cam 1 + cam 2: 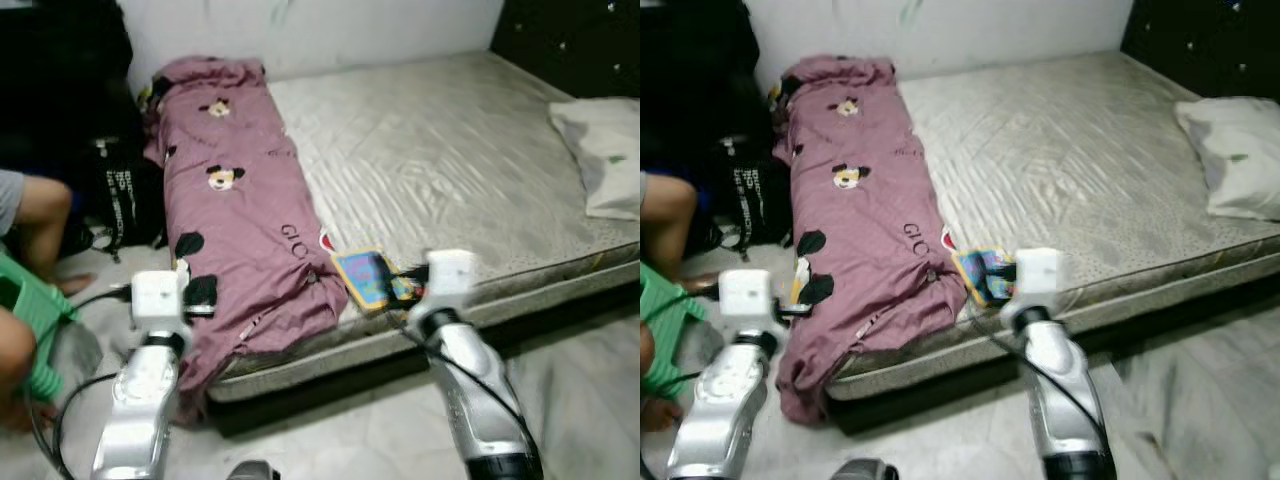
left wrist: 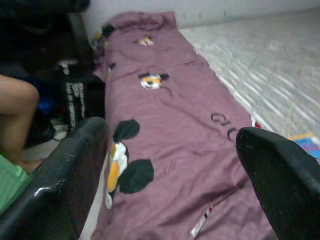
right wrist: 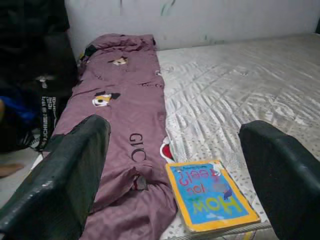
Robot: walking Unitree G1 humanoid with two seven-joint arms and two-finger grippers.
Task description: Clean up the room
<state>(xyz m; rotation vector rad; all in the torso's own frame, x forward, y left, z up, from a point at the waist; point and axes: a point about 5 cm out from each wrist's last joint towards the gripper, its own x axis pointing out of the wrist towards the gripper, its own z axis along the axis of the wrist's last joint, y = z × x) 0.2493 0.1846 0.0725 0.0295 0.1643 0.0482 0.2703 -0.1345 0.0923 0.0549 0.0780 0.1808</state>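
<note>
Right wrist view: book [image 3: 212, 196] lies flat at the mattress [image 1: 460, 150] near edge, touching the blanket [image 1: 240, 210] at its 9 o'clock. Right gripper [image 3: 190, 165] hovers before it, fingers apart, empty. Left gripper [image 2: 175, 165] is spread over the blanket. Book looks light, stiff, thin; pinch its edge. Cover reads "How ... feel?"; blanket reads "GUC", partly hidden. Blanket is soft, bulky.

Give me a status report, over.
Both grippers open: left gripper facing purple blanket, right gripper facing book. Person seated left.
</note>
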